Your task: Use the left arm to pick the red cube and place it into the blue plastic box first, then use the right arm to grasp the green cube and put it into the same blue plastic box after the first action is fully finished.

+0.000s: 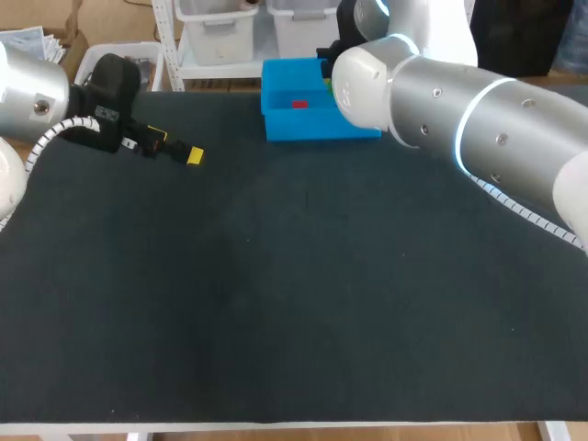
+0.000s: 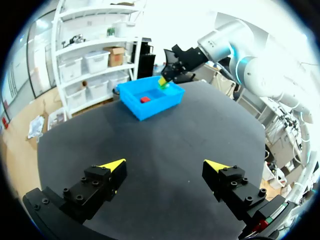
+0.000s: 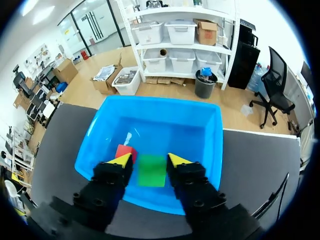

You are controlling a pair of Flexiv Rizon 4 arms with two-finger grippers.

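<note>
The blue plastic box point(image 1: 276, 124) stands at the table's far edge with the red cube point(image 1: 299, 104) lying inside it. My right gripper point(image 3: 150, 160) hangs over the box, and the green cube point(image 3: 152, 171) sits between its yellow tips. A thin gap shows on the side toward the red cube point(image 3: 125, 150), so the fingers stand open. From the left wrist view the green cube point(image 2: 165, 86) shows at the right gripper point(image 2: 163, 80), just above the box point(image 2: 145, 107). My left gripper point(image 1: 175, 145) is wide open and empty over the far left of the table point(image 2: 165, 165).
The black mat point(image 1: 294, 294) covers the whole table. My right arm's thick white link point(image 1: 459, 119) stretches over the far right and hides part of the box.
</note>
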